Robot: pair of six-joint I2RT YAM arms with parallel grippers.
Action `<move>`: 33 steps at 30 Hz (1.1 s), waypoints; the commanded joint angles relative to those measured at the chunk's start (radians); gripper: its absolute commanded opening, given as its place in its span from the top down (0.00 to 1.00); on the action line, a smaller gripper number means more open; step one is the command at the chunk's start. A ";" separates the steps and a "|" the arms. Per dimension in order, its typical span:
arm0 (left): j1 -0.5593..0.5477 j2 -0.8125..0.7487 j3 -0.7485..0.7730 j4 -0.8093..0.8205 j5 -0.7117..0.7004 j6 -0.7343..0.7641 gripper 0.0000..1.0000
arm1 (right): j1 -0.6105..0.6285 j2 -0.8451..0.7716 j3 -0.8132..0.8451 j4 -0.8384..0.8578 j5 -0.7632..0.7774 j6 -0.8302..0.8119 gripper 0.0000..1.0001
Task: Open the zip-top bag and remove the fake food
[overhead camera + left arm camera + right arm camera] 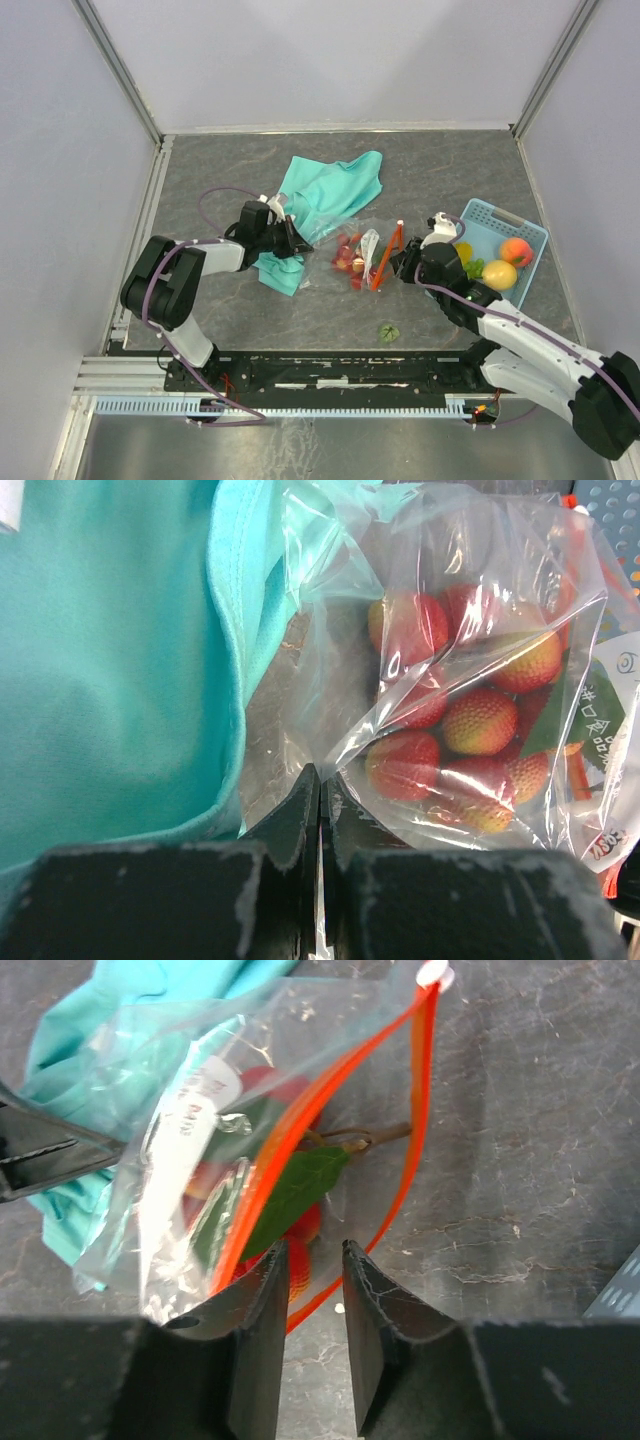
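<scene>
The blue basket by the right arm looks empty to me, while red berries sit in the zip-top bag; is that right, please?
Not quite: the blue basket is not empty. The top external view shows a peach and a lemon in it. The red berries do sit in the zip-top bag.

Top view evenly lit, diffuse overhead light, only soft faint shadows; wrist views bright; white glare streaks on the zip-top bag point(470, 590) plastic; left wrist close-up soft-focus, bottom foreground blurred; right wrist sharper
</scene>
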 commanded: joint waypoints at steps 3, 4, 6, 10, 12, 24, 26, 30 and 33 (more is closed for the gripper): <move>0.004 0.022 0.007 0.026 0.045 0.000 0.97 | -0.003 0.180 0.069 0.128 0.055 -0.042 0.57; 0.004 0.022 0.009 0.022 0.044 0.004 0.97 | -0.008 0.204 0.082 0.135 0.061 -0.063 0.55; 0.004 0.019 0.011 0.005 0.042 0.015 0.97 | -0.022 0.241 0.118 0.117 0.067 -0.117 0.52; 0.003 0.016 0.032 -0.033 0.024 0.040 0.97 | -0.068 0.281 0.163 0.122 -0.016 -0.263 0.43; 0.004 0.021 0.058 -0.061 0.020 0.055 0.97 | -0.084 0.318 0.192 0.132 -0.103 -0.347 0.36; 0.021 0.107 0.273 -0.302 0.026 0.207 0.97 | -0.105 0.664 0.460 -0.019 -0.602 -0.656 0.33; 0.030 0.125 0.300 -0.337 0.023 0.224 0.97 | -0.104 0.654 0.436 -0.002 -0.647 -0.664 0.34; 0.040 0.168 0.365 -0.389 0.027 0.258 0.97 | -0.104 0.668 0.408 0.043 -0.696 -0.680 0.33; 0.042 0.191 0.404 -0.428 0.041 0.281 0.97 | -0.105 0.710 0.447 0.039 -0.663 -0.721 0.29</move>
